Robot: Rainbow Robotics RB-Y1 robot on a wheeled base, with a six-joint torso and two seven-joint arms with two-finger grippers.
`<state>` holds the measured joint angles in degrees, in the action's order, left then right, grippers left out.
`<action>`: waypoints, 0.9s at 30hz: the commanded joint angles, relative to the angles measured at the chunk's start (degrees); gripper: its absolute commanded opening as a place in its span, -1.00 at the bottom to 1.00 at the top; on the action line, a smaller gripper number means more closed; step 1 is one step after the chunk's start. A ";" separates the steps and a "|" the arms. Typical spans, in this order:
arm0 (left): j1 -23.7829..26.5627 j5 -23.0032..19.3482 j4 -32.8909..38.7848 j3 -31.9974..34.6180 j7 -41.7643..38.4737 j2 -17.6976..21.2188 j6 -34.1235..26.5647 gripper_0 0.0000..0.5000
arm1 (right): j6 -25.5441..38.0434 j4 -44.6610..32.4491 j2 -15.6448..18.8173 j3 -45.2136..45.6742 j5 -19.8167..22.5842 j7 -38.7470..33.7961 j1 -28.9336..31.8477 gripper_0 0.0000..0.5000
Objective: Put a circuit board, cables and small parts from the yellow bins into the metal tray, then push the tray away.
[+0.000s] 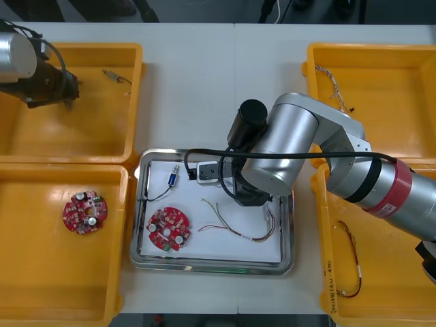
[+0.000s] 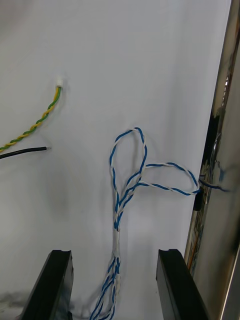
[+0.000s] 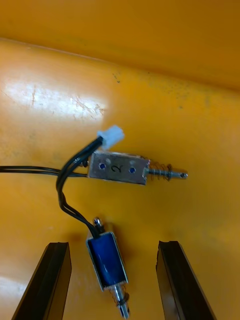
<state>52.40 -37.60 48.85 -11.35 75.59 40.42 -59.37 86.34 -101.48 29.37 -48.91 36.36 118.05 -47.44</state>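
The tabletop [image 1: 204, 68] carries the far-left yellow bin [image 1: 88, 133] and, at its middle, the metal tray [image 1: 218, 253]. A circuit board [image 1: 169, 229] lies in the tray's near-left part. The right gripper [image 2: 114, 252] is low over the tray's white floor, wide open and empty; a blue and white cable [image 2: 116, 215] lies between its fingers. The left gripper [image 3: 112, 245] hangs in the far-left yellow bin, likewise open and empty, over two small metal parts [image 3: 118, 169]; the blue part [image 3: 107, 262] lies between its fingers.
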 commanded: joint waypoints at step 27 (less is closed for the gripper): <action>-0.11 -2.13 -2.01 -2.18 5.54 -1.05 5.59 -1.00 | 23.66 -14.36 -0.02 17.88 9.34 -23.13 -7.67 1.00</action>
<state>52.37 -39.10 46.32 -12.50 75.83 40.00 -54.64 109.58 -113.11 29.37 -35.47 45.01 97.73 -52.28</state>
